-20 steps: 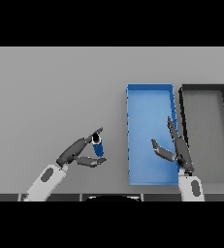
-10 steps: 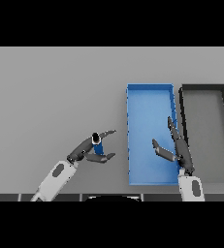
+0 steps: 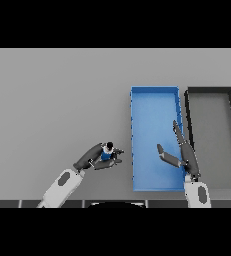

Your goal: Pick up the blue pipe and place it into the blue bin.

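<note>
Gripping the blue pipe beside the bin

Clutching the blue pipe (image 3: 106,154), the left hand (image 3: 93,158) curls its fingers and thumb round the small piece just left of the blue bin (image 3: 154,97), over the grey table (image 3: 57,100). Whether the pipe touches the tabletop cannot be told. The right hand (image 3: 181,154) hangs over the bin's right side, fingers straight and spread, thumb apart. A dark grey bin (image 3: 209,91) stands just beside the blue one, on its right.

The left hand (image 3: 93,158) covers most of the blue pipe (image 3: 106,154), and the right hand (image 3: 183,154) hides part of the blue bin (image 3: 152,91) wall.
</note>
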